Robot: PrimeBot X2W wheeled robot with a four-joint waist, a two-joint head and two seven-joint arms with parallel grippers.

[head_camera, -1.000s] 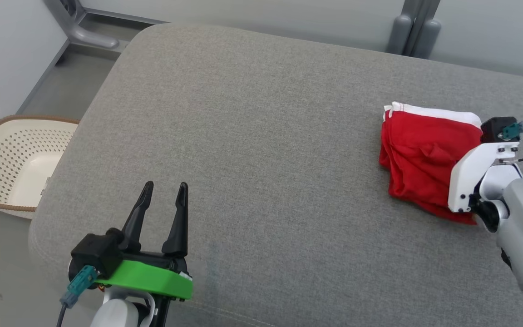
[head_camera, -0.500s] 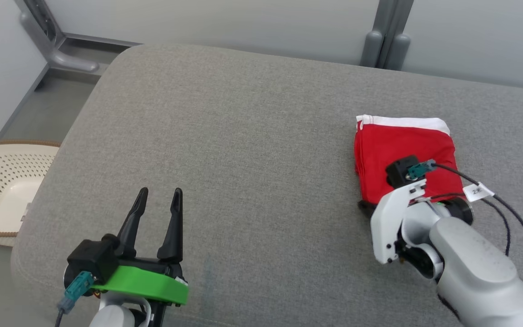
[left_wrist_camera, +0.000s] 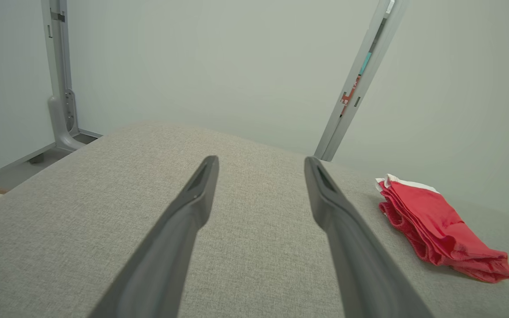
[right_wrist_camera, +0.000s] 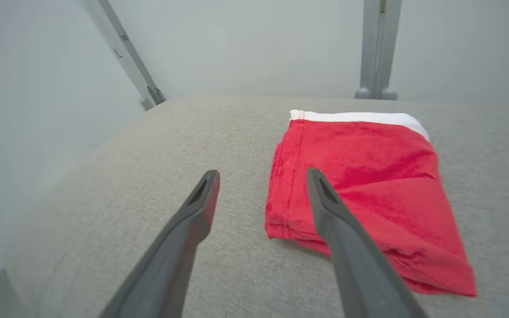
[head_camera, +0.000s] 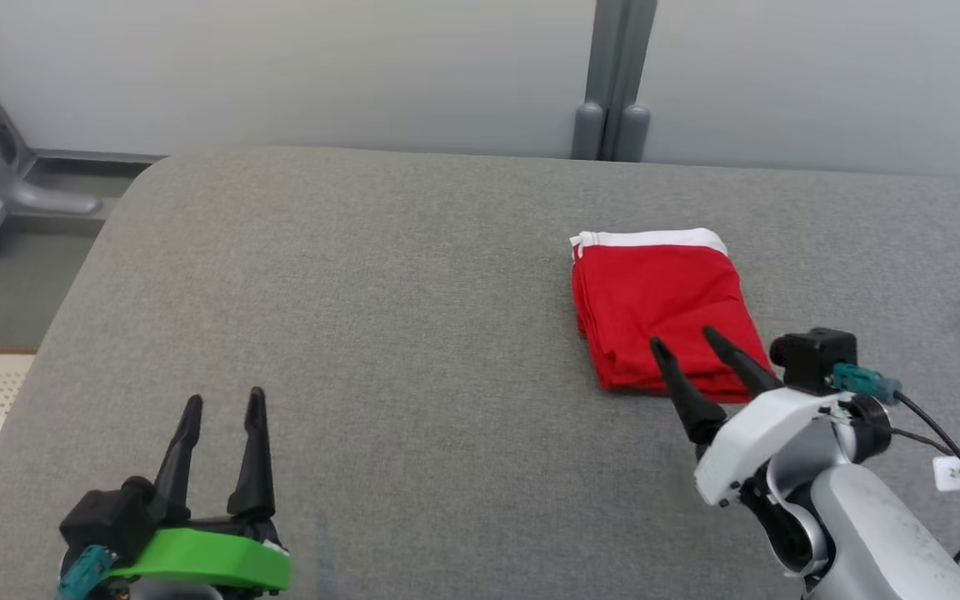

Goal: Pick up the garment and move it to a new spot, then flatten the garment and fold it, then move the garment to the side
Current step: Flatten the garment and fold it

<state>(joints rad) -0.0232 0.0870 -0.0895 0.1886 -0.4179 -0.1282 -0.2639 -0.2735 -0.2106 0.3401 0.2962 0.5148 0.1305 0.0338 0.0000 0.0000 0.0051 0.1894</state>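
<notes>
Nothing fully legible anywhere. On the white tag (head_camera: pixel 956 474) hanging from the black cable (head_camera: pixel 913 408), head view: two or three small dark characters, too small and blurred to make out. On the grey post (left_wrist_camera: pixel 372 39), left wrist view: small red and teal stickers (left_wrist_camera: pixel 351 95), any print too fine to read.

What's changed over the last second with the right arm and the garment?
The right gripper let go of the folded red garment: its fingers, down on it before, now stand open, drawn back over its near edge. The left gripper stayed open and idle; the head camera swung.
</notes>
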